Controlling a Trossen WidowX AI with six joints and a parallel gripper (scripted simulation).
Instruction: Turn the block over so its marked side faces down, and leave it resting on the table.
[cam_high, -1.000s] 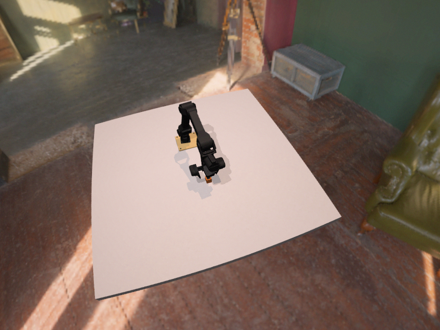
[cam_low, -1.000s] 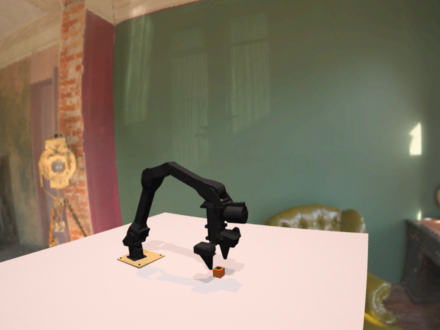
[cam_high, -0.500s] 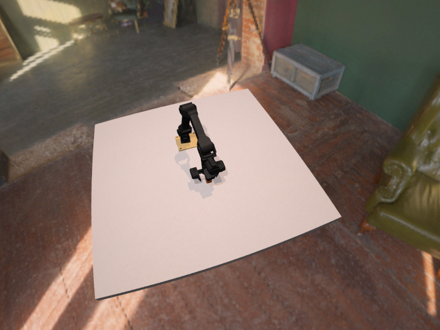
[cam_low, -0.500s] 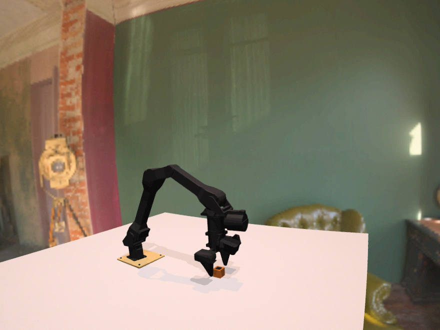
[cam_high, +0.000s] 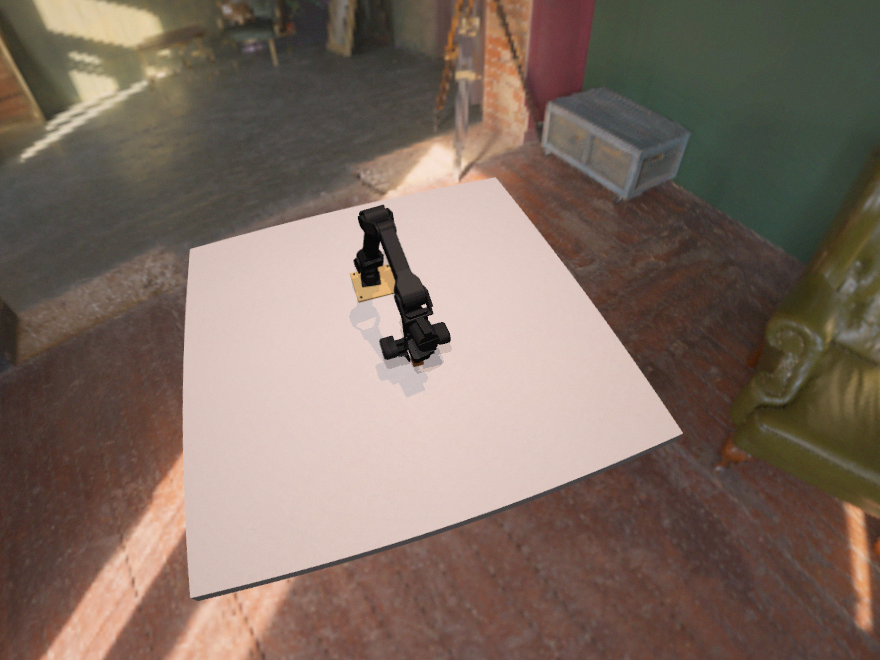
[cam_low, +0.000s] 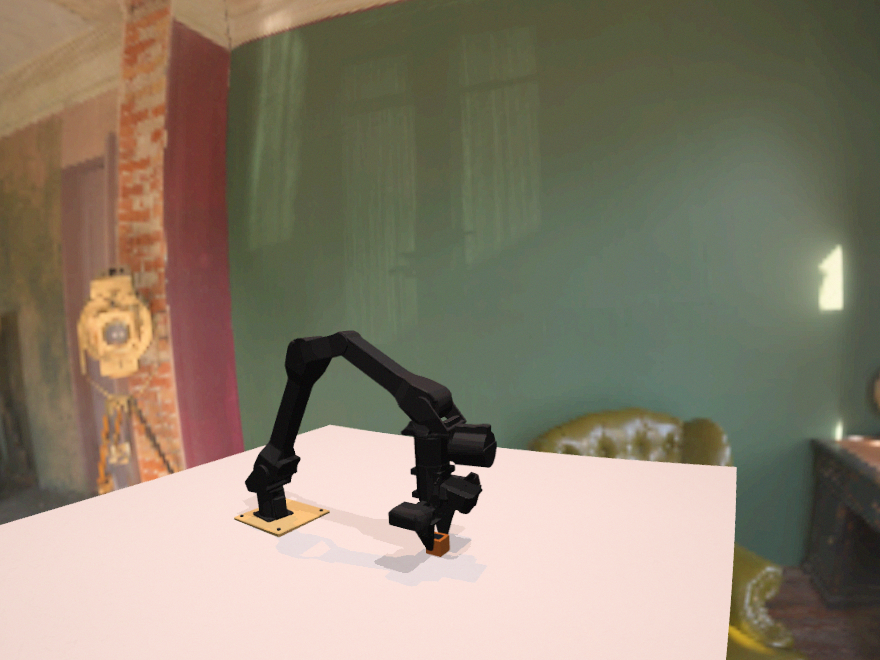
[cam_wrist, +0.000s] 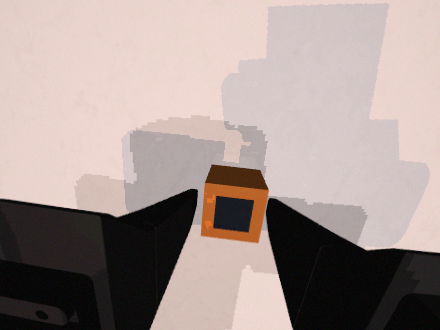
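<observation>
The table (cam_high: 298, 454) carries the arm, bent over so its gripper (cam_wrist: 231, 205) straddles the block (cam_wrist: 234, 211). The jaws are partway in, flanking the block's two sides but, judging by slim gaps, not yet clamped — nothing is held. To grip well, finish closing squarely on opposite faces, low enough to hold firm through the roll. The block rests on the table between the fingertips — a small orange cube, its dark square mark facing up.
</observation>
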